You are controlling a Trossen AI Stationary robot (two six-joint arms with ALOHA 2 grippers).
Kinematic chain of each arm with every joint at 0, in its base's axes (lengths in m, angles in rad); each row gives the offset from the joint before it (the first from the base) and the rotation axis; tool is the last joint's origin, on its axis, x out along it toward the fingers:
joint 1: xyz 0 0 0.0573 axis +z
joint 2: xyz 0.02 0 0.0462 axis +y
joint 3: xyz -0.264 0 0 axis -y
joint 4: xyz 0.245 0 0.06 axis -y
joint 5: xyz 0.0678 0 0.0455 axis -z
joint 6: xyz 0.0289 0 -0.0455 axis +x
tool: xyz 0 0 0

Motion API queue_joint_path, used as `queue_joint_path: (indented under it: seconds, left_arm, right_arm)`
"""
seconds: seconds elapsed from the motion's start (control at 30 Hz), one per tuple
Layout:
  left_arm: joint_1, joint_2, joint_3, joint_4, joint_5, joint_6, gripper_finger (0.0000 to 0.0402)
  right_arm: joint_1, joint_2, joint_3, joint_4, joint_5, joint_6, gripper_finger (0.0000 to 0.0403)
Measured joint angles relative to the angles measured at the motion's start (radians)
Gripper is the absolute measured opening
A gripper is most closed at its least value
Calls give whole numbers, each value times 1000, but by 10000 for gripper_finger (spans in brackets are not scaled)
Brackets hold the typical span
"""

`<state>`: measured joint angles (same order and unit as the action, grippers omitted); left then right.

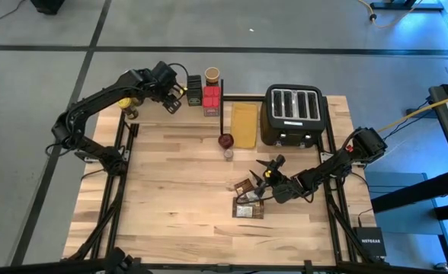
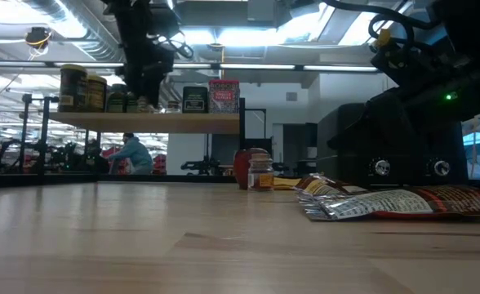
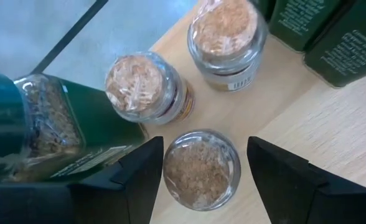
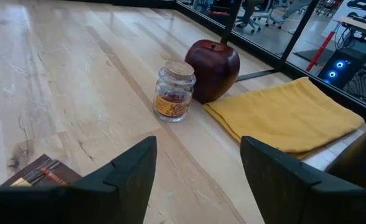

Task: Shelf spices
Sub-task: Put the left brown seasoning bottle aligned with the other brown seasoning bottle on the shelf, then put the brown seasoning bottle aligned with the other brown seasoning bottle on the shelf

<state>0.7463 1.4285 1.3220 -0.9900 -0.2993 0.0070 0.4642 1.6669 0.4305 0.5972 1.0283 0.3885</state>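
The left gripper [image 3: 198,171] hangs spread around a cork-topped jar [image 3: 200,168] on the shelf [image 1: 159,97] at the counter's [image 1: 171,198] far left corner. Packets [image 1: 248,199] lie mid-counter beside the right gripper [image 1: 272,176], spread, holding nothing.

A black four-slot toaster [image 1: 294,114] is sitting at the far side of the wooden table [image 1: 171,198], its two knobs facing across the tabletop in the low view. Just beside it a yellow cloth [image 4: 289,115] is lying flat, and a dark red apple-shaped object [image 4: 213,61] is resting at the cloth's edge. On the table's near right corner a small black box [image 1: 370,242] is sitting. In the room behind, a person in a blue top [image 2: 131,153] is bending over.
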Motion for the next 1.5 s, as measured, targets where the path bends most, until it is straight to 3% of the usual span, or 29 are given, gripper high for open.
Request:
queue_joint_path:
  seconds: [0.2, 0.5, 0.67, 0.87, 1.13, 1.3, 1.5]
  left_arm:
    - [-1, -13, 6, -1, -26, 15, 226]
    - [-52, -41, 129, 59, -36, 73, 226]
    - [-172, -43, 146, 75, -12, 74, 226]
    - [-404, -41, 142, 140, -3, 70, 226]
    - [-656, -30, -70, 529, 50, 110, 226]
    - [-697, 44, -222, 838, 152, 105, 226]
    - [-698, 244, -238, 948, 159, 114, 226]
  right_arm:
    - [0, 0, 0, 0, 0, 0, 237]
    - [0, 0, 0, -1, 11, 0, 237]
    - [0, 0, 0, -1, 11, 0, 237]
    - [0, 0, 0, -1, 43, -3, 237]
    - [0, 0, 0, 5, 54, -3, 237]
    - [0, 0, 0, 4, 56, -3, 237]
    - [0, 0, 0, 3, 55, -2, 237]
